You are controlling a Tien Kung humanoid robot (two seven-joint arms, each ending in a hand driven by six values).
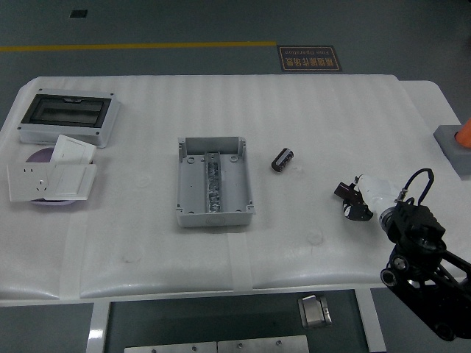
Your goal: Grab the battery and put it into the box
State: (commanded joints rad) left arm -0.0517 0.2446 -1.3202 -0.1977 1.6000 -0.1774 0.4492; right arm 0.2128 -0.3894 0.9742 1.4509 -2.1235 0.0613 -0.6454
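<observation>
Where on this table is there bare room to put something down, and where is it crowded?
Bare: the wide strip along the near edge in front of the open grey box, and the far middle behind the battery. Crowded: the far left corner, with the clear-lidded enclosure and wall socket plates, and around the right hand.

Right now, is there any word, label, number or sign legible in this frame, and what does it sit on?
Floor sign, dark plate with orange characters, on the floor beyond the table: print too blurred to read.
Battery: no readable marking.
Open grey box: no lettering visible.
White socket plates at the left: no readable print.
Nothing else carries text.
</observation>
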